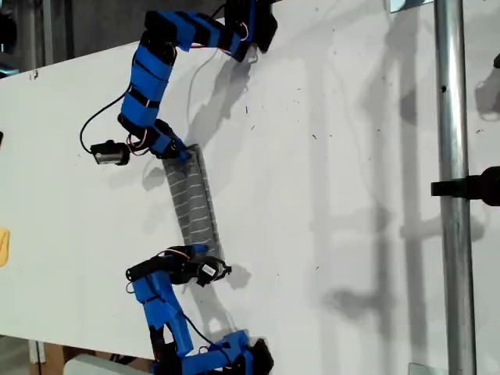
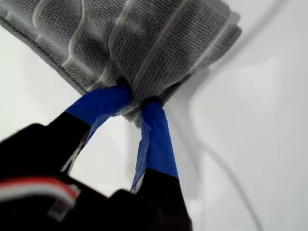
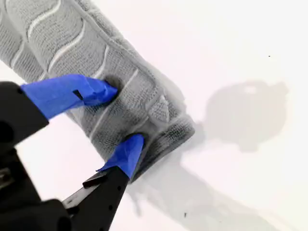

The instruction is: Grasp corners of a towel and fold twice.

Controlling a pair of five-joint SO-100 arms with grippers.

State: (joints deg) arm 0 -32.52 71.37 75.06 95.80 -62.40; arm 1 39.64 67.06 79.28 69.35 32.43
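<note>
Pinching a bunched end of the towel [image 2: 144,43], my first tool [image 2: 137,103] has both blue tips closed tight on the grey fabric. My second tool [image 3: 122,117] clamps the towel's other end, one tip on each side, seemingly pressing into the pile. In the exterior view the towel [image 1: 194,199] lies as a narrow striped strip on the white table [image 1: 328,195], well in from its edges, between two blue arms; which arm is which is unclear.
</note>
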